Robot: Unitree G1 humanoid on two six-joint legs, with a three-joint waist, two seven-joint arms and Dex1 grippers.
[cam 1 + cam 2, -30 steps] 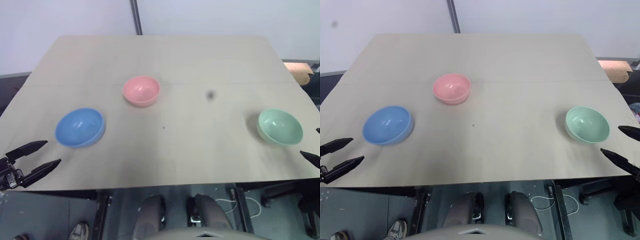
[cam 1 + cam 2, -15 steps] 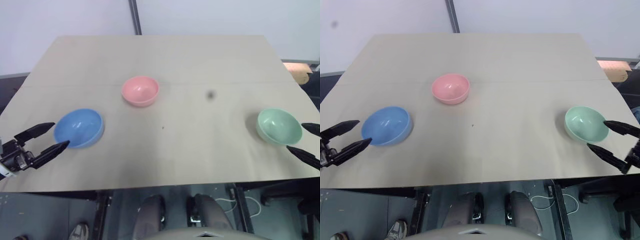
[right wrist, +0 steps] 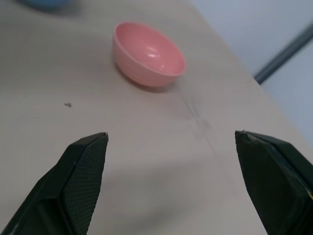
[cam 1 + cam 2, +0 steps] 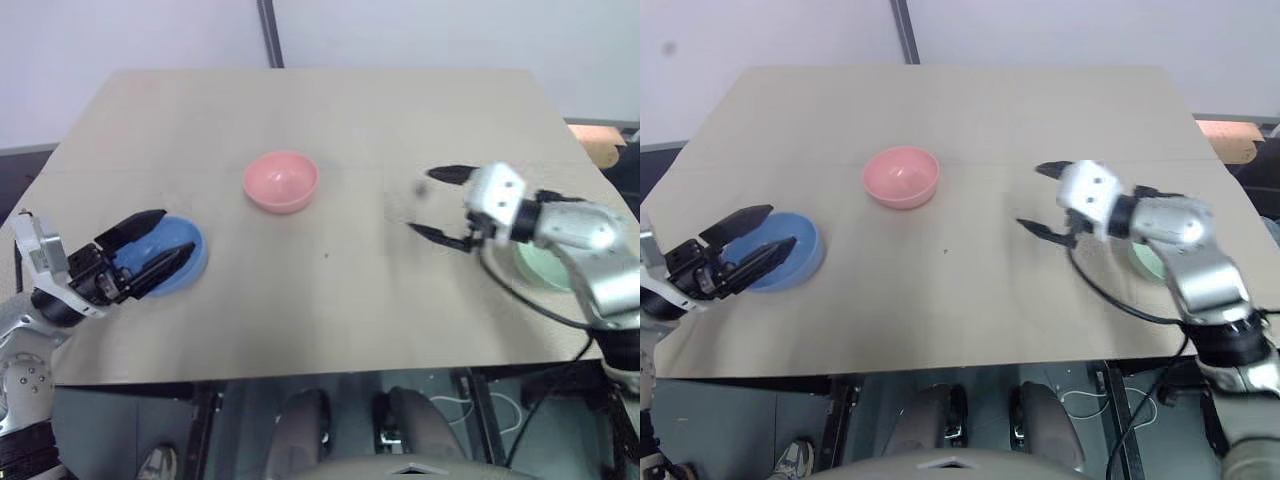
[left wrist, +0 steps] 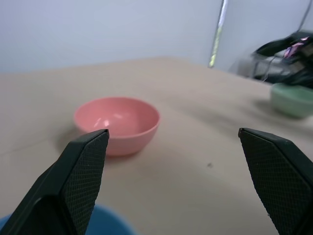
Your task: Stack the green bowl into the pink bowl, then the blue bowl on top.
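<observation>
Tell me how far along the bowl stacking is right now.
Nothing is stacked yet: the pink bowl, blue bowl and green bowl sit apart on the table. Both grippers are open and empty; the left gripper hovers over the blue bowl, the right gripper is above bare table between pink and green. Both stacking steps remain.

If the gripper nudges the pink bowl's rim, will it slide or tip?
The pink bowl sits upright on the smooth table, so it would probably slide. Its rounded underside could let it rock. It looks small, thin and plain, likely light.
</observation>
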